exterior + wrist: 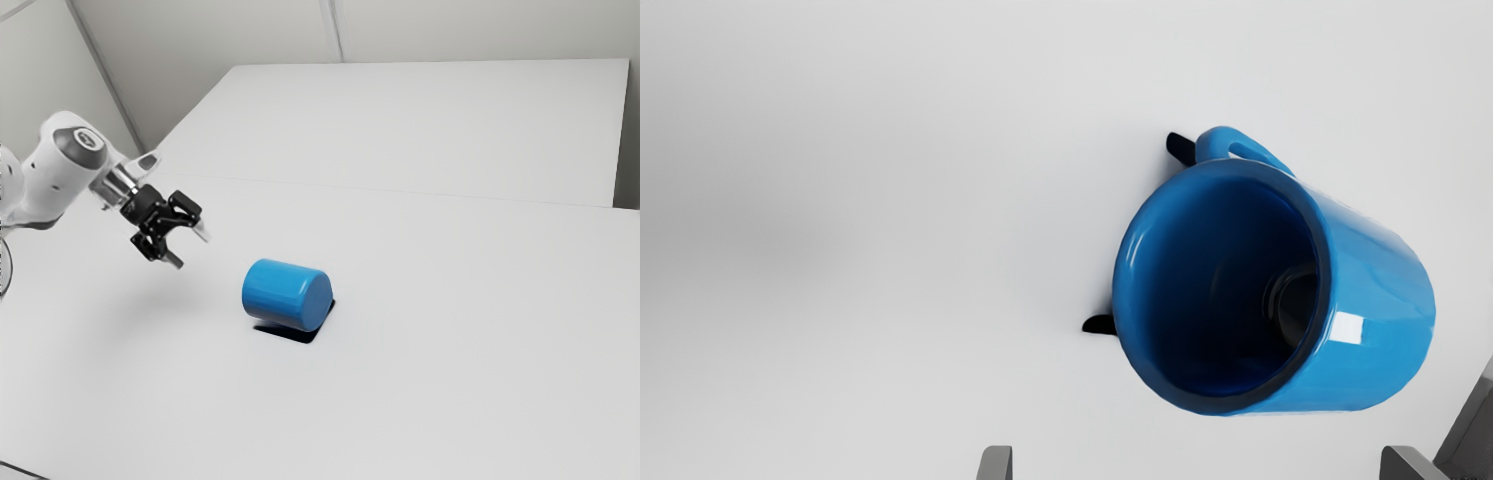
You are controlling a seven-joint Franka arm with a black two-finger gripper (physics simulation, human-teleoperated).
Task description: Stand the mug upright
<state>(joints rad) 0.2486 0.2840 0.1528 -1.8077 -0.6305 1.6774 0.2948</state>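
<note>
Blue, glossy, cylindrical mug (287, 295) lies sideways, probably rigid and slippery, best pinched at its rim (1325, 267) by the spread black gripper (190, 249).

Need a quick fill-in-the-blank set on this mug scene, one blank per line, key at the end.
1. The glossy blue mug lies on its ____ on the white table.
2. The mug's flat closed end points toward the exterior view's ____.
3. The curved blue loop on the mug's wall is its ____.
4. With its fingers spread apart, the black two-finger end effector is ____, not shut.

Missing words: side; right; handle; open.
</note>
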